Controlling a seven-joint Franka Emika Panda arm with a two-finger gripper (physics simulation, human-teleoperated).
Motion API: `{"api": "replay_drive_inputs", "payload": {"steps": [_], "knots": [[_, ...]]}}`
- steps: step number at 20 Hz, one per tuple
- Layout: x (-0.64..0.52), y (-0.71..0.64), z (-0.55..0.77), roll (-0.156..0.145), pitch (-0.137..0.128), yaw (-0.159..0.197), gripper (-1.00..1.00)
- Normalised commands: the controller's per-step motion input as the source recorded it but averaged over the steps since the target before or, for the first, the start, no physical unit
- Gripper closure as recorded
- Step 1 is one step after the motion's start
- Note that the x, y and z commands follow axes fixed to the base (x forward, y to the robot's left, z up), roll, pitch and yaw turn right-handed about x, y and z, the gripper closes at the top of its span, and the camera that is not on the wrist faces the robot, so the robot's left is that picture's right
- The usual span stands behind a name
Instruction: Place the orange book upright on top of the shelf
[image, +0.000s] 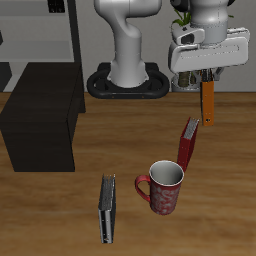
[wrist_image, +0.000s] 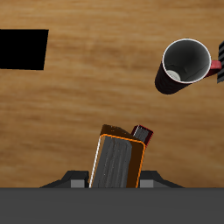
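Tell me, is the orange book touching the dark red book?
Apart. In the exterior view the orange book hangs from the gripper, lifted above the table, while the dark red book leans lower down by the mug.

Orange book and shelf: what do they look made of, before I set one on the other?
The orange book, hanging from the gripper, looks like a stiff, smooth cover, probably glossy card or board; in the wrist view its page block reads grey. The shelf looks like matte black painted wood or laminate: flat, no sheen, no visible grain. Both are simulator renders, so materials are guesses.
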Motion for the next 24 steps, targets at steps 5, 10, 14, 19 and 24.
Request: {"api": "replay_drive_inputs", "payload": {"steps": [5, 10, 14, 19, 24], "knots": [[-0.12, -0.46, 0.35, -0.037, -0.053, -0.016, 1.0], [-0.18, -0.45, 0.23, -0.003, -0.027, 0.006, 1.0], [-0.11, -0.61, 0.28, -0.011, -0.023, -0.033, 1.0], [-0.07, -0.53, 0.17, -0.011, -0.014, 0.01, 1.0], [-0.05, -0.57, 0.04, 0.031, 0.05, 0.034, 1.0]]}}
